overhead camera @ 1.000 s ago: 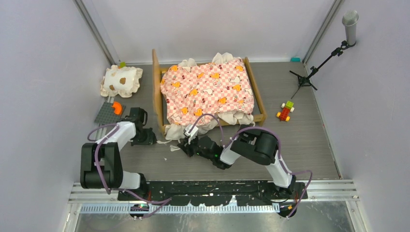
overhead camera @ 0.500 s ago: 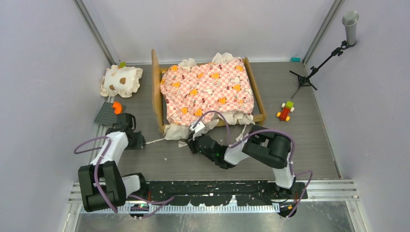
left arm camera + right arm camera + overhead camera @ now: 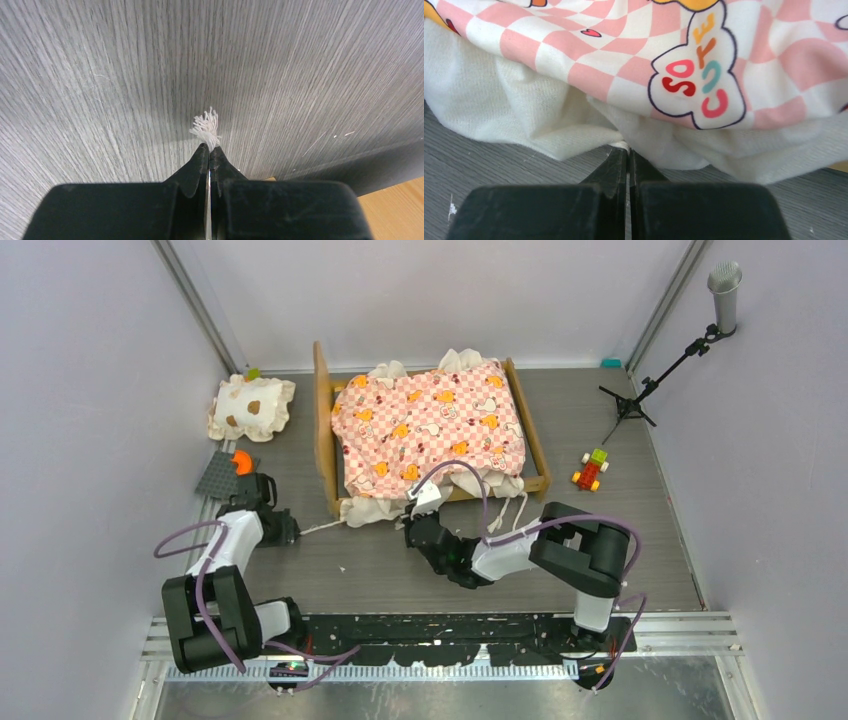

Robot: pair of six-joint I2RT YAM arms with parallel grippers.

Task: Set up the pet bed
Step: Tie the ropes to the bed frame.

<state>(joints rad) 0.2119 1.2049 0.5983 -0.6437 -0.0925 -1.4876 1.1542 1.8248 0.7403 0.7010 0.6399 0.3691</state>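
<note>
Left arm: folded up from its base at 7 o'clock of the table (image 3: 640, 530), forearm running toward 12, wrist tipped low over the grey wood. Ends in the left gripper (image 3: 209, 149), jaws pressed together on the frayed tip of a white cord (image 3: 206, 127) (a small tuft pokes out past the tips). From there, stretches thinly toward 3 o'clock to the bed's near corner.

Right arm: rises from the base at 5 o'clock, doubles back at the elbow, and lies long and flat toward 9 o'clock. Ends in the right gripper (image 3: 625, 150), jaws likewise squeezed together, nipping a second white cord at the lower edge of the cream ruffle (image 3: 524, 125) (a small corded bit sits right at the tips).

Just beyond both grippers, toward 12 o'clock from the table's middle: the pet bed (image 3: 535, 455). Light-wood frame, tall headboard (image 3: 322, 420), and a pink checkered mattress (image 3: 430, 425) printed with orange animals and a "SO CUTE" badge. Sits lumpy and rumpled in the frame, with ruffle spilling over the near rail at 6 o'clock.

Lies with its long axis from 9 to 3 o'clock, headboard at the 9 end, foot at the 3 end (slightly skewed to the table's edge).

Off at 10 o'clock of the bed, well apart: a spotted pillow (image 3: 252, 408). At 4 o'clock: a toy car (image 3: 591, 470).
</note>
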